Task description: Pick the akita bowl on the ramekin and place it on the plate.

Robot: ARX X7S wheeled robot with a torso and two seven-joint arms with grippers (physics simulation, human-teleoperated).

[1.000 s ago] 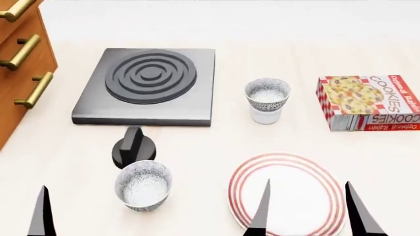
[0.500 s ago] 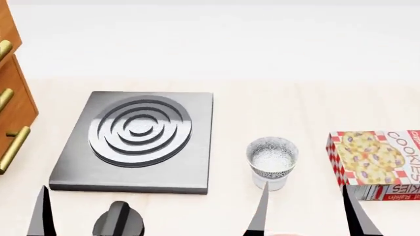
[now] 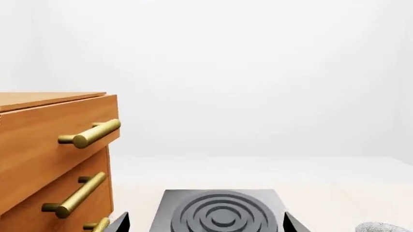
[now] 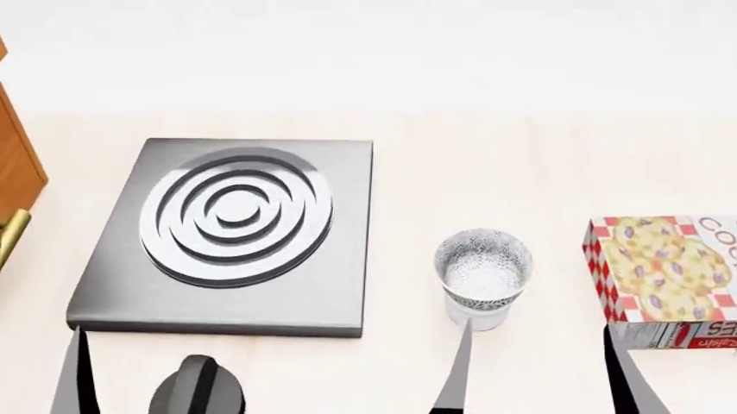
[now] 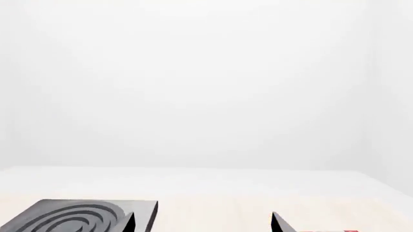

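Note:
The akita bowl (image 4: 484, 266), speckled grey on white, sits on top of the white ramekin (image 4: 482, 316), right of the stove plate. The plate is out of view. My right gripper (image 4: 539, 386) is open, near the view's bottom edge. Its left fingertip stands just in front of the ramekin, and nothing is between its fingers. Of my left gripper, only one dark finger (image 4: 76, 379) shows in the head view. The left wrist view shows the left gripper (image 3: 206, 225) open and empty. In its own wrist view the right gripper (image 5: 205, 224) is also open and empty.
A dark grey stove plate (image 4: 236, 233) with raised rings lies left of the bowl, with a black knob (image 4: 196, 390) in front of it. A cookie box (image 4: 668, 280) stands at the right. A wooden drawer cabinet (image 3: 51, 154) with brass handles rises at the far left.
The head view has swung away from the near table: the plate and the near speckled bowl have slid out at the bottom. Both grippers keep their places in the view, open.

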